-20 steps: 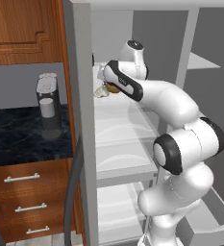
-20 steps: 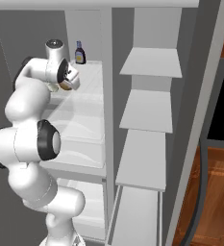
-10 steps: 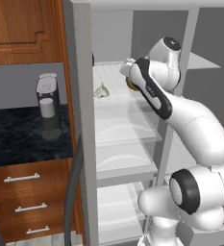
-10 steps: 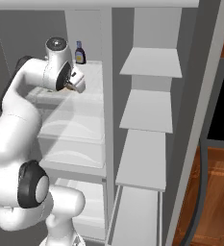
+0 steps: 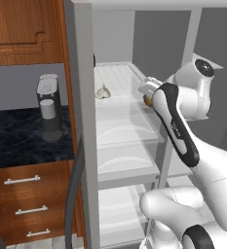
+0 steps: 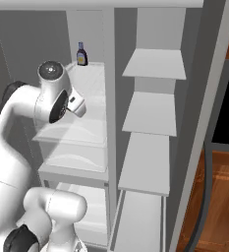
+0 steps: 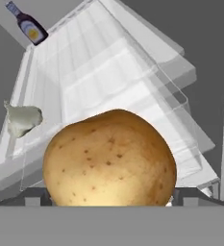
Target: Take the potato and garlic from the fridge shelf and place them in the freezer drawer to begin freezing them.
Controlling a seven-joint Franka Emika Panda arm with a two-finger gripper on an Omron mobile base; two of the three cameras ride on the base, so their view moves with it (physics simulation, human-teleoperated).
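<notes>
The golden-brown potato (image 7: pixel 108 153) sits large in the hand view, and my gripper (image 7: pixel 111 193) is shut on it. In the left base view the gripper (image 5: pixel 147 93) hangs off the right front edge of the fridge shelf (image 5: pixel 119 78), a sliver of potato (image 5: pixel 147 101) showing under it. The off-white garlic (image 5: pixel 103 91) lies on the shelf's left side and shows as the garlic (image 7: pixel 22 119) at the left of the hand view. In the right base view the gripper (image 6: pixel 77 106) is beside the shelf (image 6: pixel 94 78). The freezer drawer is open at the bottom of the right compartment.
A dark-capped sauce bottle (image 6: pixel 81 54) stands at the back of the shelf. Narrow grey shelves (image 6: pixel 153 64) line the right compartment. The fridge's grey upright (image 5: pixel 85 121) stands left of the shelf, with a coffee machine (image 5: pixel 49 104) on the dark counter and wooden drawers (image 5: pixel 25 204) beyond it.
The arm has drawn back from the shelf's left rear toward its right front edge, carrying the potato. The garlic has stayed where it lay.
</notes>
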